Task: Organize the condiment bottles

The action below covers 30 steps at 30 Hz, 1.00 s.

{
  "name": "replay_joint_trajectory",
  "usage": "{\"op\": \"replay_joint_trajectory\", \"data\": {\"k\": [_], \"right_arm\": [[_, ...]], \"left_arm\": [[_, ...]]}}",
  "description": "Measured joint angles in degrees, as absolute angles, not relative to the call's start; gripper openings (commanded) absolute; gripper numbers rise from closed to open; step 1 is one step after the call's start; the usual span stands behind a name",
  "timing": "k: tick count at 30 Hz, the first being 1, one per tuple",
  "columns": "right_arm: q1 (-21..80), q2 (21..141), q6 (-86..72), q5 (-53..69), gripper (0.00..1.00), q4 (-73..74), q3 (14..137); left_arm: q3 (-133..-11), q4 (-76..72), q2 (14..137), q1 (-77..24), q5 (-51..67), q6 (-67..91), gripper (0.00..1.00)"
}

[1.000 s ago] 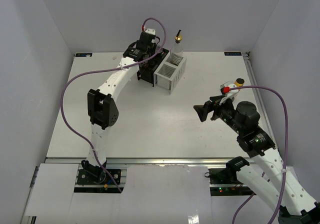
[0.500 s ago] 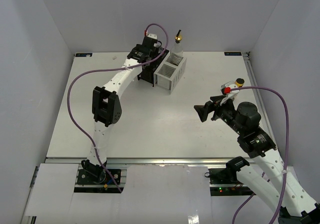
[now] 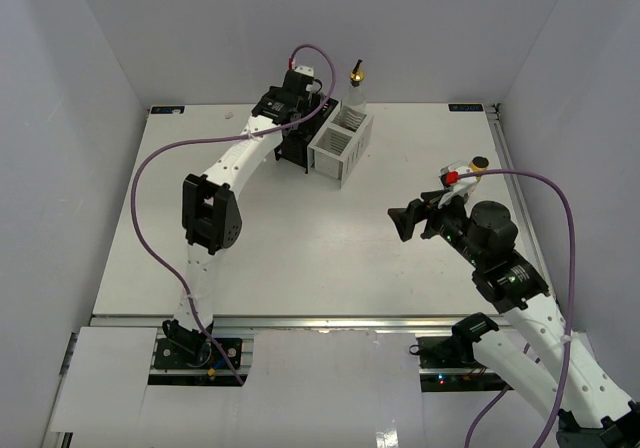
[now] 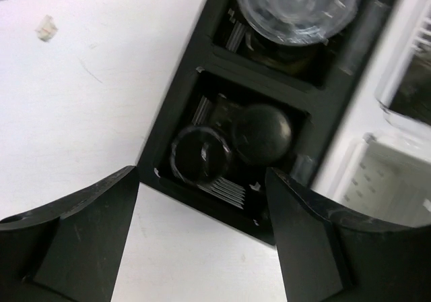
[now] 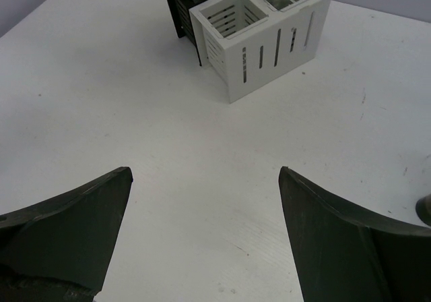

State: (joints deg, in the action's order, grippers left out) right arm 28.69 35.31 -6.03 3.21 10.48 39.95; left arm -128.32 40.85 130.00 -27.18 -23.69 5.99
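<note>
- The left gripper (image 4: 202, 174) has its jaws spread wide with nothing in them, and it hangs straight above the black rack (image 4: 176, 113).
- Right between those jaws, in the rack's nearer compartment, two short jars sit side by side and look to be touching: the ring-lidded jar (image 4: 202, 155) and the dome-lidded jar (image 4: 261, 133).
- Just past the jaw tips, the farther compartment holds a clear-topped jar (image 4: 296, 2).
- I'd guess these jars are light and stiff, and breakable if they are glass. The lids look smooth, so a pinch across a lid's rim seems safer than one on the dome's crown. They are packed so close that a finger has little room between them.
- Outside the right-hand jaw is the white rack (image 4: 387, 174), just beside the black one. At its far end rises the tall clear bottle (image 3: 356, 86) with a brass spout. It is likely top-heavy and best taken by the body. I can't tell whether it stands inside the rack.
- The right gripper (image 5: 205, 172) is also spread and empty over the table (image 5: 135, 100), with both racks well ahead of its jaws.
- A small dark-capped bottle (image 3: 481, 163) stands near that arm's wrist, behind the jaws.
</note>
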Motion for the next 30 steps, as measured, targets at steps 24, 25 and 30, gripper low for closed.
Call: {"op": "replay_joint_trajectory", "data": {"k": [24,25,30], "right_arm": [[1.1,69.6,-4.0,-20.5,0.93,21.3,65.9],[-0.2,70.9,-4.1,-19.6,0.93,21.4,65.9],[-4.1,74.8,-4.1,-15.3,0.93,21.3,65.8]], "left_arm": [[-62.4,29.4,75.8,-32.6,14.4,17.3,0.85],[-60.3,29.8,75.7,-32.7,14.5,17.5,0.85],[-53.7,28.9,71.2,-33.2,14.4,18.0,0.85]]}}
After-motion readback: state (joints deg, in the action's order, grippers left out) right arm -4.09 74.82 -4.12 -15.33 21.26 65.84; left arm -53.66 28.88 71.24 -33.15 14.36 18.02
